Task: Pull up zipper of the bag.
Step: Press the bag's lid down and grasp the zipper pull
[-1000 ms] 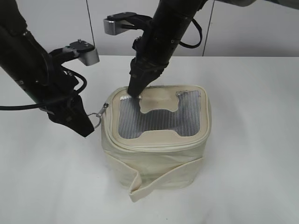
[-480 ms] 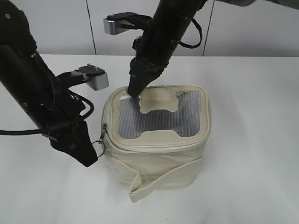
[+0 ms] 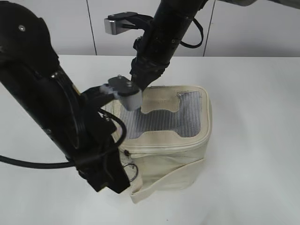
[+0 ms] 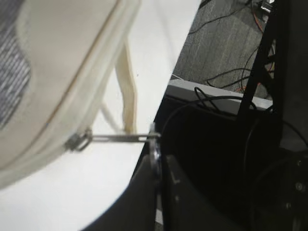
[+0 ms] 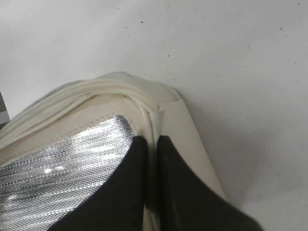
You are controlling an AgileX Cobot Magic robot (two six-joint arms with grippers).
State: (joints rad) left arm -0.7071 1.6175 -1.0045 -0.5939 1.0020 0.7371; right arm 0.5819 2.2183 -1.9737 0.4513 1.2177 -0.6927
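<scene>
Zipper (image 3: 161,144) looks still open along the visible front lid edge of the bag (image 3: 164,140); slider (image 4: 78,141) sits at front-left corner. Some of the track left past it is hidden by the left arm, so can't tell the exact remainder. Judging from that, task is only partway done.

Left gripper (image 4: 155,163): fingers pinched shut on the ring pull (image 4: 122,138), which is stretched taut between slider and fingertips. Right gripper (image 5: 150,168): fingers closed, tips pinching the lid's edge at the back corner beside the mesh panel (image 3: 164,119).

Vs earlier frames: left arm swung from the bag's left side round to front-left, dragging slider along; right gripper hasn't moved. Bag sits mid-table (image 3: 253,93).
</scene>
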